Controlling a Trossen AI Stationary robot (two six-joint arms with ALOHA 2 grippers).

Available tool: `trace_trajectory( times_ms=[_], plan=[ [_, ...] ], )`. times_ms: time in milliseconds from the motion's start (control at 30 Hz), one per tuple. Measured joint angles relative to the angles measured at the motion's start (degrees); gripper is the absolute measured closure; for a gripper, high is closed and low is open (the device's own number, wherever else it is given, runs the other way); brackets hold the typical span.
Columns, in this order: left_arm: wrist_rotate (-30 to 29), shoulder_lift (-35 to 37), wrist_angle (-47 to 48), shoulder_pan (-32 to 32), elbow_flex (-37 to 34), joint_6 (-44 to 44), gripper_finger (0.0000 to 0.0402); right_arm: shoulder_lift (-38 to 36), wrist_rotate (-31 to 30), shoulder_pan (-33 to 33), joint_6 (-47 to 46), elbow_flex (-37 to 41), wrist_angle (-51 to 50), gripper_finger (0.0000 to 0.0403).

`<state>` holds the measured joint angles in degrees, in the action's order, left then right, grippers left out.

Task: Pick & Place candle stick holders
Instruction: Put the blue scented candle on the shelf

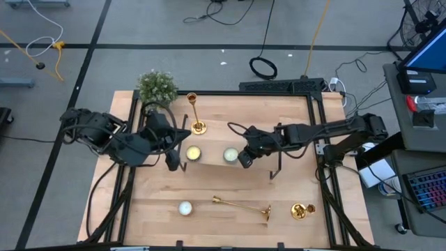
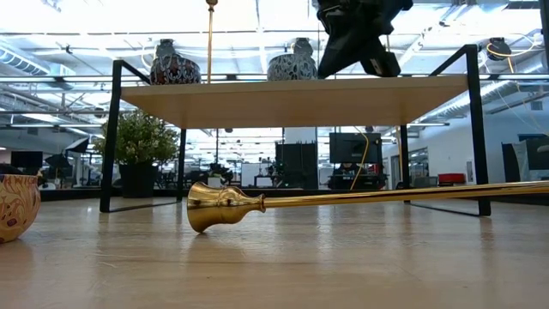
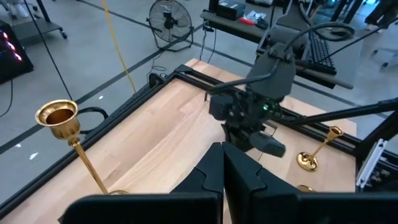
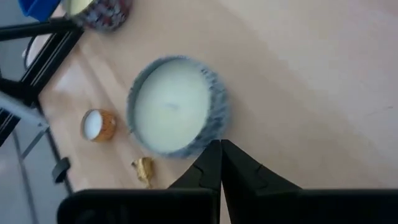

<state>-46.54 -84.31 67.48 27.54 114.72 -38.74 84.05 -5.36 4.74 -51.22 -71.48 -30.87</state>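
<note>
Shiny gold candlestick (image 1: 241,204) lies on woodgrain table (image 1: 230,219), prob. brass.

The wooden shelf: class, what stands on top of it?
On the wooden shelf stand two candle jars. Both grippers hover above, covering part of its top.

Both closed hands hover above the light wooden shelf with black wire frame (image 1: 209,150). Beneath the right hand (image 1: 244,160) sits a grey-rimmed white candle (image 1: 231,155); beyond the left hand (image 1: 172,164) an upright gold candlestick (image 1: 195,113) stands. Bare worktop (image 1: 230,188) lies between shelf and fallen gold candlestick (image 1: 242,204).
</note>
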Motion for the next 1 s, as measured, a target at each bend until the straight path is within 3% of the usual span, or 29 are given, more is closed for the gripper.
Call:
trace_trajectory(
  times_ms=[200,1000],
  plan=[
    [0.0,0.0,0.0,0.2,0.0,-0.4,0.0401,-0.3,-2.4,-1.8,1.0,0.0,0.0,0.0403],
    [-0.2,0.0,0.0,0.2,0.0,0.6,0.0401,-0.3,1.0,-2.2,1.4,0.0,2.4,0.0403]
  ],
)
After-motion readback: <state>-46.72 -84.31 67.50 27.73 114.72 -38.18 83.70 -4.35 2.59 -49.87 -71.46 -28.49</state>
